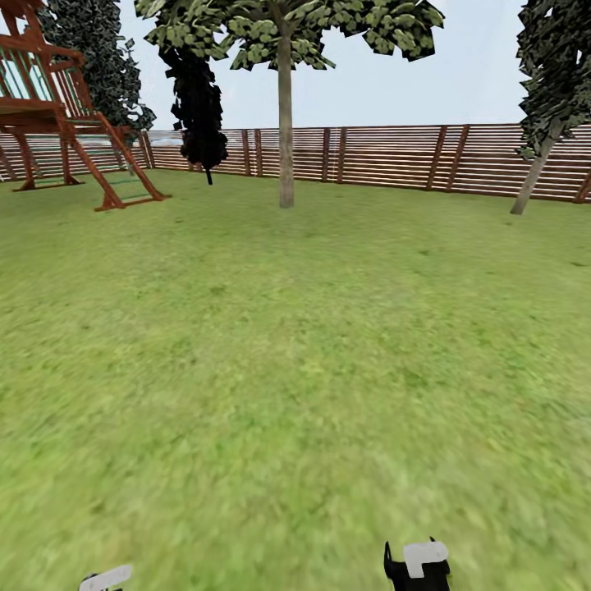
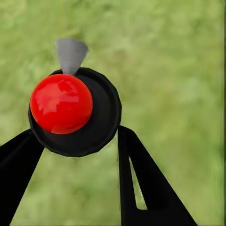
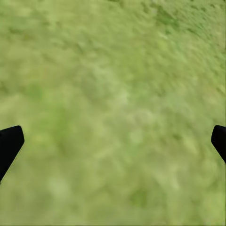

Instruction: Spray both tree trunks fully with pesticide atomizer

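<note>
The left fingers (image 2: 126,155) are closed on the pesticide atomizer (image 2: 73,110), the right fingers (image 3: 12,143) spread empty over the lawn (image 1: 295,369), so the distant tree trunk (image 1: 286,123) may be under-sprayed.

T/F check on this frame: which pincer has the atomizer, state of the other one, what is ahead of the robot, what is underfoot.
1. The left pincer holds the pesticide atomizer, red top toward the camera. True.
2. The right pincer is shut on a bottle. False: its fingers are spread wide with only lawn between them.
3. A pale straight tree trunk stands ahead, in front of the slatted fence. True.
4. The robot stands on grey paving. False: grass lies under both arms.
5. A wooden play structure stands at the far left. True.
</note>
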Tool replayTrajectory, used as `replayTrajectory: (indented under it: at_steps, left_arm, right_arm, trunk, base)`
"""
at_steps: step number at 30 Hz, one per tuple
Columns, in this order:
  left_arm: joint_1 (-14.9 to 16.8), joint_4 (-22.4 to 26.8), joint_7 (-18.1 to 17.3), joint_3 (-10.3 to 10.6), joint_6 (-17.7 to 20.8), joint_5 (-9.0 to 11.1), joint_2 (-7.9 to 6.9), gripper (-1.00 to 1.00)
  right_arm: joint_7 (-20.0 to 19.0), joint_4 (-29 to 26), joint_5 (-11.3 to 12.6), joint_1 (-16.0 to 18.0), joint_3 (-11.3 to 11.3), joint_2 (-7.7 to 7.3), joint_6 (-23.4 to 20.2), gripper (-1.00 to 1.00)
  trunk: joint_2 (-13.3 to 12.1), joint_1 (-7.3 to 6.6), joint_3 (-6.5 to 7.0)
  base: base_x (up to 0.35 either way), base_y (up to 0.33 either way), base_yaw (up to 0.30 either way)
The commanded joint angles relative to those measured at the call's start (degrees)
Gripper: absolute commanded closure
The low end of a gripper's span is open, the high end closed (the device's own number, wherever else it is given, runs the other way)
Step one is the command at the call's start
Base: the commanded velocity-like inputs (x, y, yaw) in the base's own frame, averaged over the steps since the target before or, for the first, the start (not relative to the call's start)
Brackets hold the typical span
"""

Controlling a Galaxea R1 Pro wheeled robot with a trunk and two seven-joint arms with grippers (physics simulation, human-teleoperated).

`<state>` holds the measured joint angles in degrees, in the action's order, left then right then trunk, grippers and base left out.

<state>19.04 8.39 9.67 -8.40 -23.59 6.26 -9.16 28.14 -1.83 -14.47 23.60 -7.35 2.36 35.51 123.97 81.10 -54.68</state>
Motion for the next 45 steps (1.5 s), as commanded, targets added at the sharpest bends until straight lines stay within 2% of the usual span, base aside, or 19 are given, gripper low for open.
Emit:
replayTrajectory:
  at_steps: [1, 45]
  left_arm:
    - [0.03, -0.04, -0.1, 0.14, -0.23, 0.59, -0.03, 1.0]
    - [0.03, -0.04, -0.09, 0.14, -0.32, 0.59, -0.07, 1.0]
  right_arm:
    - [0.6, 0.07, -0.18, 0.04, -0.46, 0.01, -0.09, -1.0]
    - [0.6, 0.07, -0.21, 0.04, -0.47, 0.01, -0.09, -1.0]
  trunk:
    - [0.02, 0.03, -0.05]
    - [0.02, 0.03, -0.05]
  base:
    - [0.345, 0.0, 0.0]
    - [0.345, 0.0, 0.0]
